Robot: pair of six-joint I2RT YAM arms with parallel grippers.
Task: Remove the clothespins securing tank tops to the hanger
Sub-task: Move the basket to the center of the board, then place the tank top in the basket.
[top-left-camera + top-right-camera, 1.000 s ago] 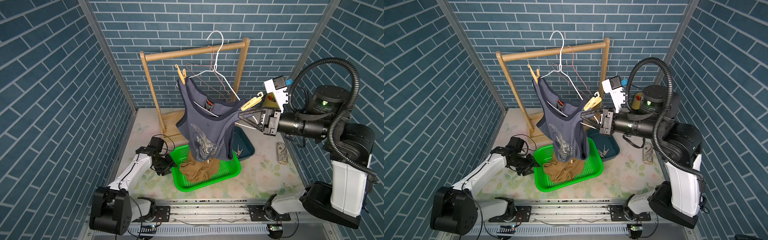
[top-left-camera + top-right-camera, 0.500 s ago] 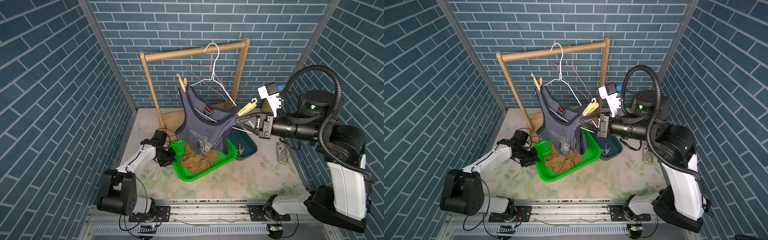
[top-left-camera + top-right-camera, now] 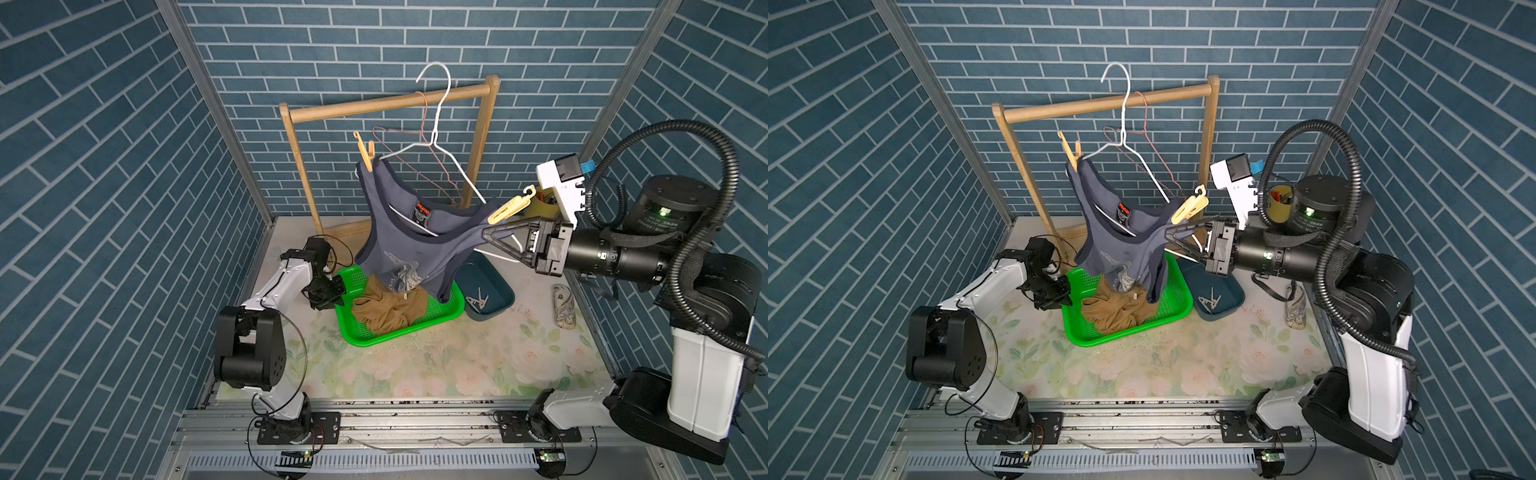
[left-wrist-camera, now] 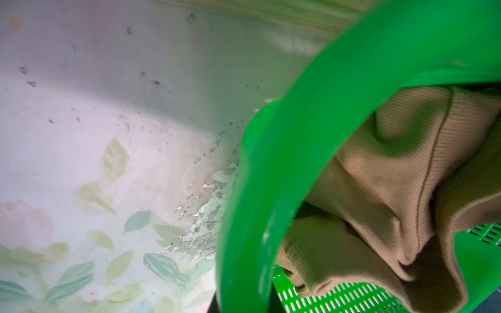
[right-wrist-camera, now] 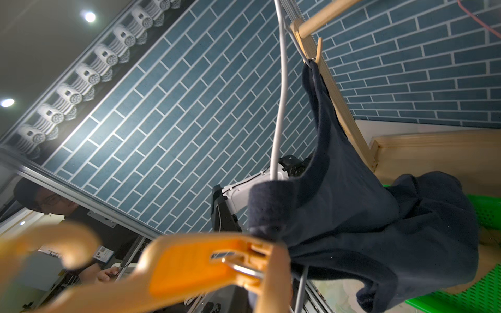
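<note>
Right claw (image 3: pixel 1169 233) closed on one shoulder of the dark tank top (image 3: pixel 1117 249), just below a yellow clothespin (image 3: pixel 1190 208). Second clothespin (image 3: pixel 1071 153) sits where the other shoulder meets the white hanger (image 3: pixel 1124 120). Tan tank top (image 3: pixel 1113 311) heaped in green tray (image 3: pixel 1173 301), mid-surface. Left claw (image 3: pixel 1064 297) at tray's left rim; grip unclear.

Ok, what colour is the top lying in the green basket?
Plain tan-brown top, best seen in the left wrist view.
</note>
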